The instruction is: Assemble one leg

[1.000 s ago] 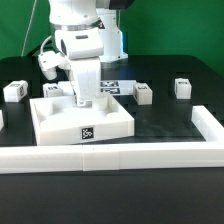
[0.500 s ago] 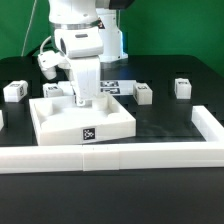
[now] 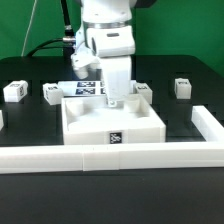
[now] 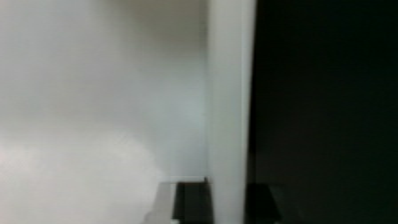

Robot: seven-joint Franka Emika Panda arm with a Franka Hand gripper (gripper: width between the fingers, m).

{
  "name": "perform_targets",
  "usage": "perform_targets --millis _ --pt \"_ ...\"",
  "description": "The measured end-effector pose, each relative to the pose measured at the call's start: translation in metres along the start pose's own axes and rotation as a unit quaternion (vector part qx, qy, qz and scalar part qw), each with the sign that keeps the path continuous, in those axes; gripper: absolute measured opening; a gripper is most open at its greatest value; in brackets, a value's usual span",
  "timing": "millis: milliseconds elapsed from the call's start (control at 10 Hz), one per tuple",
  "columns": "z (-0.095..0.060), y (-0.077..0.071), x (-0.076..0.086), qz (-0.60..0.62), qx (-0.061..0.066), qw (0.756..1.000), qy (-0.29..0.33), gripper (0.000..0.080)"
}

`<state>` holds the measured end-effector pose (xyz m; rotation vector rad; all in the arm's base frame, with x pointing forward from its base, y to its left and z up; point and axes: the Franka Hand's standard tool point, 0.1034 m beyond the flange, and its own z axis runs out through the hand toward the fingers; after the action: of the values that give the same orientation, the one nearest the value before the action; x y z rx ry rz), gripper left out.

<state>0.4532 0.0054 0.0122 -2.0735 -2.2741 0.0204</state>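
Note:
The large white square panel [image 3: 112,122] lies flat on the black table, with a tag on its front wall. My gripper [image 3: 113,100] stands upright over its far wall and is shut on that wall. In the wrist view the white wall [image 4: 230,120] runs between my two dark fingers [image 4: 192,205], with the gripper's midpoint [image 4: 230,205] on it. Small white legs with tags lie on the table: two at the exterior view's left [image 3: 13,91] [image 3: 50,93], one just behind the panel [image 3: 146,90] and one at the right [image 3: 181,87].
The marker board [image 3: 86,88] lies behind the panel, partly hidden by the arm. A low white barrier runs along the table's front [image 3: 100,158] and up the exterior view's right side [image 3: 208,124].
My arm has moved to the exterior view's right and the panel has slid with it, still held by its far wall. The legs have not moved.

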Motion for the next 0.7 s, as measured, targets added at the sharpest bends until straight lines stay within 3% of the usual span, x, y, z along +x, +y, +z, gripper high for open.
perform_targets --millis 400,700 --pt "0.002 0.041 0.046 0.029 -0.016 0.999 0.007 0.0062" --pt "0.002 0.056 0.068 0.053 -0.024 0.998 0.010 0.0061"
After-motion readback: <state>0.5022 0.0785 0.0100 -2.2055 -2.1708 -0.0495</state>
